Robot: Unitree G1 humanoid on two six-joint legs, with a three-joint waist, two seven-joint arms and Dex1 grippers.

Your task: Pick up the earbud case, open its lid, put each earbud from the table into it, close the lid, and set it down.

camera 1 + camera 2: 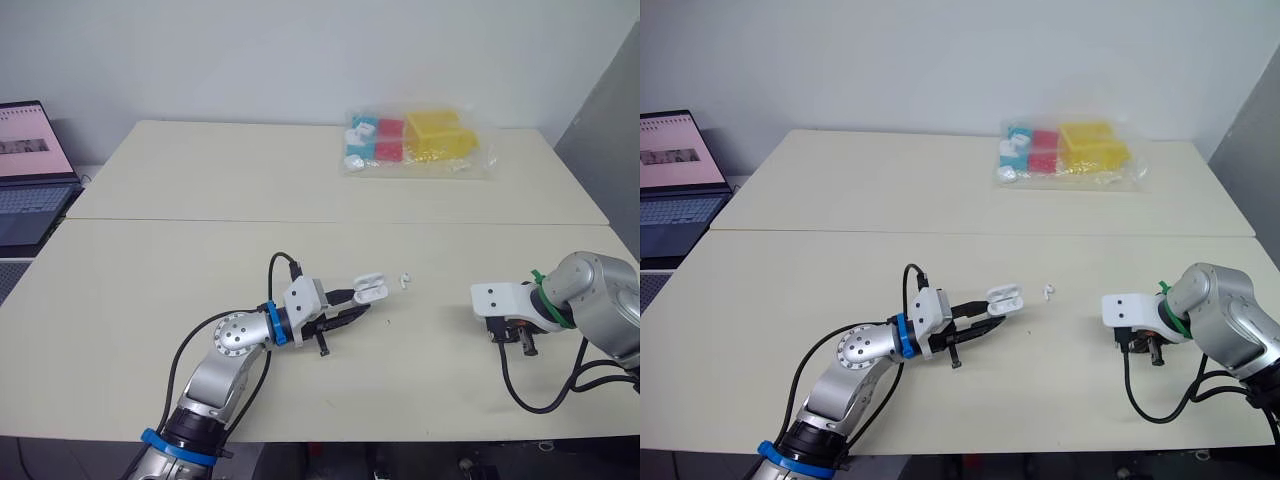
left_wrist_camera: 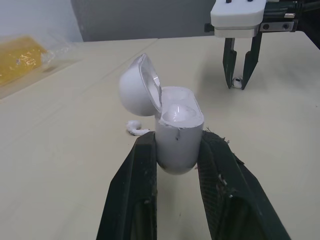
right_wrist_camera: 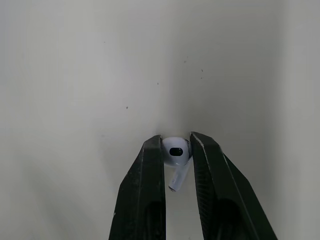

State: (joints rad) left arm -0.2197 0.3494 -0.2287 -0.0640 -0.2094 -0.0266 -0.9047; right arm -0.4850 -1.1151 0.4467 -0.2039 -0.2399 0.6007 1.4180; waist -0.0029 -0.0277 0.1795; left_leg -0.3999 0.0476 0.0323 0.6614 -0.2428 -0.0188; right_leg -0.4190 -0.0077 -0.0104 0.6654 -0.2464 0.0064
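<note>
One white earbud case (image 2: 177, 135), lid swung open, is clamped between the two fingers of the left gripper (image 2: 177, 145). A loose earbud (image 1: 405, 279) lies on the table (image 1: 200, 260) near the case's two o'clock. At three o'clock, well apart, the right gripper (image 3: 176, 140) pinches a second earbud (image 3: 175, 152). A clear bag of coloured items (image 1: 420, 140) rests far back at twelve o'clock.

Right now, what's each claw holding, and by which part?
Left claw grips the open earbud case by its lower body. Right claw pinches an earbud by its round head.
</note>
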